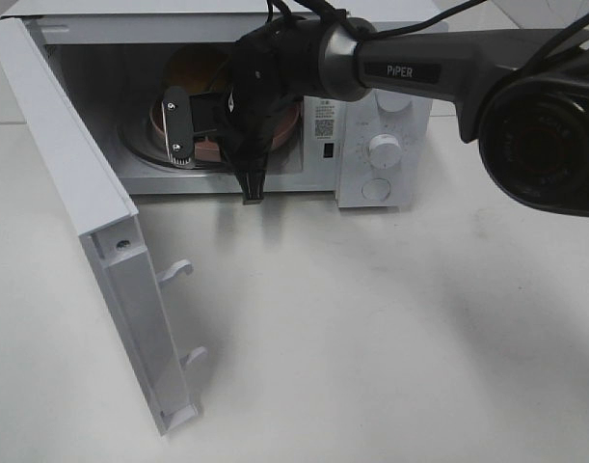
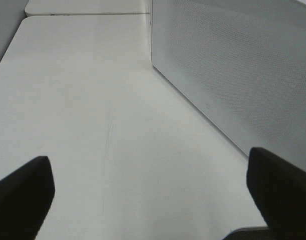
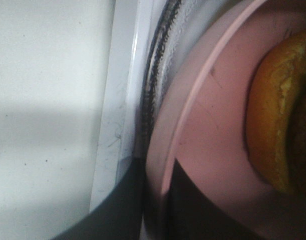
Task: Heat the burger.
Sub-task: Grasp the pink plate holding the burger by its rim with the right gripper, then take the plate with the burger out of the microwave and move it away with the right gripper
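Right gripper (image 1: 222, 145) reaching into the open microwave (image 1: 381, 116), clamped on the rim of the pink plate (image 3: 193, 135) (one finger above the edge, one below, as the right wrist view shows it). Riding on that plate, the burger (image 3: 273, 125), already inside the cavity and resting over the glass turntable (image 1: 145, 154), though mostly hidden by the arm in the high view. Hard to tell whether the plate sits fully down or hangs just above the glass. Left gripper (image 2: 153, 200) spread wide, holding nothing, parked over bare table (image 2: 92, 100) beside the microwave's open door.

Progress, judged from this: door (image 1: 92, 231) swung fully open, food delivered into the oven. Left to do: release the plate, pull the right arm clear, shut the door, then turn the knob (image 1: 383, 149) on the control panel to start heating. Roughly half done.
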You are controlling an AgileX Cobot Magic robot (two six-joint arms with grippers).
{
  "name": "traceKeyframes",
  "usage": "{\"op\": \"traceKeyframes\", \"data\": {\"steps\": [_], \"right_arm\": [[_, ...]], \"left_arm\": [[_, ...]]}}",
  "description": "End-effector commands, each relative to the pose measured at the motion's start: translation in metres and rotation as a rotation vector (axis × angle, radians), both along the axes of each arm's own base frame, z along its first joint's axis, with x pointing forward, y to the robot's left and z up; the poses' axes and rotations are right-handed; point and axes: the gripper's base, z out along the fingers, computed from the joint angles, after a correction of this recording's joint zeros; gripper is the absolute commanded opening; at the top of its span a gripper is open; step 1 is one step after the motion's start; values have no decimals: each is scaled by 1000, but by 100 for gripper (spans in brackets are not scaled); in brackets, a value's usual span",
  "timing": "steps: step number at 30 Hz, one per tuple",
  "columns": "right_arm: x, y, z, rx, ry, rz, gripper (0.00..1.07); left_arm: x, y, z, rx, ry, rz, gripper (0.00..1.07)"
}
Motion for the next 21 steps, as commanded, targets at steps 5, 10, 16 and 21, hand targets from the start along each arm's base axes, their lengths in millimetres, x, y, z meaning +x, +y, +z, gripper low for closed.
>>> {"op": "traceKeyframes", "data": {"steps": [5,10,16,21], "right_arm": [[2,0,4,17,-13,-5,0],[-6,5,9,-10,-11,35,0],[-19,4,23,-47,-34,129,0],[-30,-2,36,-30,-85,188,0]], "left_arm": [[0,0,1,-6,-18,5,99],[0,0,1,-6,-18,5,99],[0,0,1,-6,-18,5,99],[0,0,1,-6,-18,5,99]]}}
